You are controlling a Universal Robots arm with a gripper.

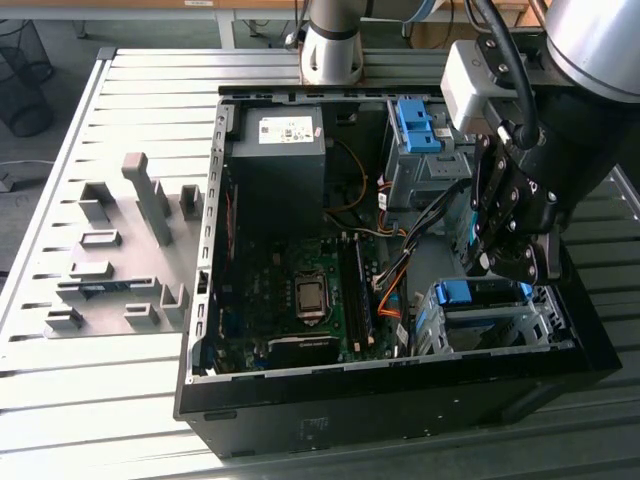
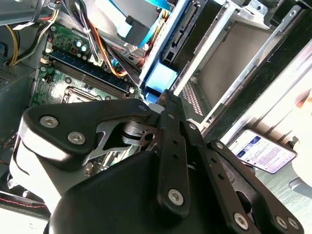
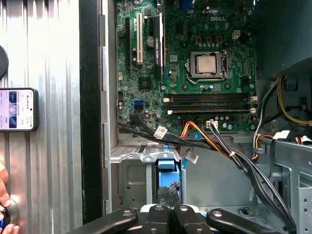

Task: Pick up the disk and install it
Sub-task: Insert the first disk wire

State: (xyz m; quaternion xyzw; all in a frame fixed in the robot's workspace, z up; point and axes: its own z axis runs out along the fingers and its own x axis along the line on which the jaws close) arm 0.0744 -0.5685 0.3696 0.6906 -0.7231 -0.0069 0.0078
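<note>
Your disk (image 1: 478, 300) sits directly below the jaws, standing on end in the metal drive cage (image 1: 500, 335) at the case's front corner. You see its blue plastic rail (image 3: 166, 165) along the near edge; the body is mostly hidden.

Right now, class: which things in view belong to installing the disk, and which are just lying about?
Job in hand:
silver rectangular hard drive with blue plastic rails
grey metal drive cage
black end effector

Lying about:
black smartphone
grey plastic fixture blocks
black wire wastebasket
</note>
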